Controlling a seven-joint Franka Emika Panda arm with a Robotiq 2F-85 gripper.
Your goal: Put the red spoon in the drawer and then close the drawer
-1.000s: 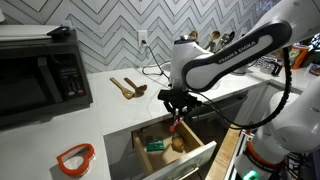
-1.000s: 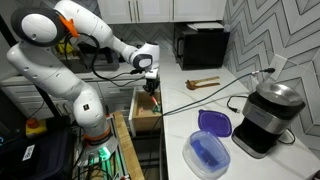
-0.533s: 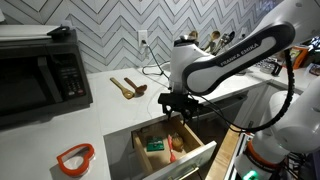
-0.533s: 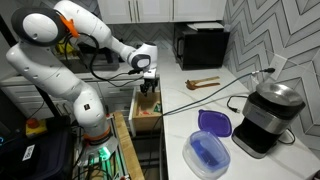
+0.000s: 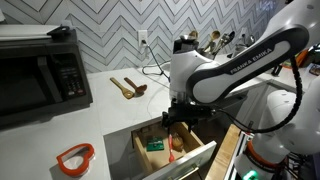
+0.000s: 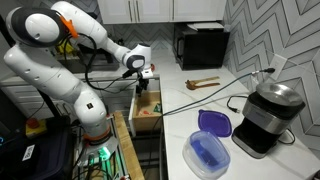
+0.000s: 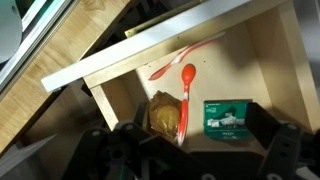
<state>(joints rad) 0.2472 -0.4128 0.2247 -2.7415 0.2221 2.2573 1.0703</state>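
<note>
The red spoon (image 7: 188, 85) lies in the open drawer (image 7: 265, 70), straight under the empty, spread gripper (image 7: 197, 138), handle pointing back toward it.

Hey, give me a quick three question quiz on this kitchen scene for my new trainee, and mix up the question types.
1. Fill in: in the wrist view, the claw above the drawer is ___ (open or shut).
2. True or false: the drawer is pushed fully shut.
3. Multiple choice: where is the red spoon? A, clamped in the claw; B, lying inside the drawer; C, hanging on the drawer's front.
Key: 1 open; 2 false; 3 B.
</note>
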